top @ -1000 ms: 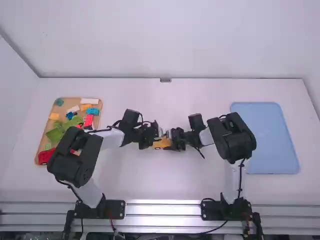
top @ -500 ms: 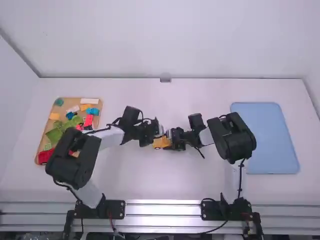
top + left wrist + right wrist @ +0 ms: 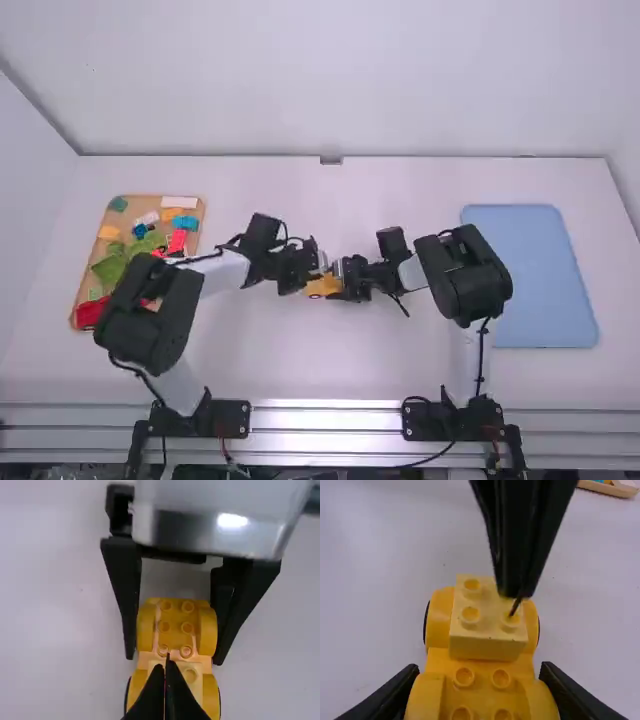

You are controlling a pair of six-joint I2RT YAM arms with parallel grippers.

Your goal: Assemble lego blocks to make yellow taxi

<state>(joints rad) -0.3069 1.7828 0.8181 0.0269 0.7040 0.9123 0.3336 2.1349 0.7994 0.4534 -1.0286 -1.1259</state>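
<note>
Yellow toy car (image 3: 322,287) on the bench (image 3: 250,360), held between the two arms. Hard moulded plastic, smooth sides, rounded fenders (image 3: 207,631) swelling out at each flank. Round studs stand up between the fenders; dark wheels (image 3: 127,695) peep out low at both sides.

Right gripper (image 3: 339,276): jaws parted by the car's width, one against each flank at the near pair of fenders, car gripped between them. Pad faces lie along the curved plastic.

Left gripper (image 3: 320,268): jaws closed together, nothing between them, tips pointing down at a pale yellow block (image 3: 487,642). Block is square and box-shaped, matte, round studs on top, seated on the car just beyond the right jaws, between the farther pair of fenders. The left tips are at one of its studs; contact, cannot tell.

Well to the left of both jaws: shallow tan tray (image 3: 97,255), wood-like, with a raised rim. In it, loose bricks: a long white brick (image 3: 180,202), a blue brick (image 3: 184,222), flat green pieces (image 3: 108,269), and a red piece (image 3: 90,312) near the corner.

Well to the right of both jaws: flat light-blue panel (image 3: 540,280), rounded corners, plain smooth face.
</note>
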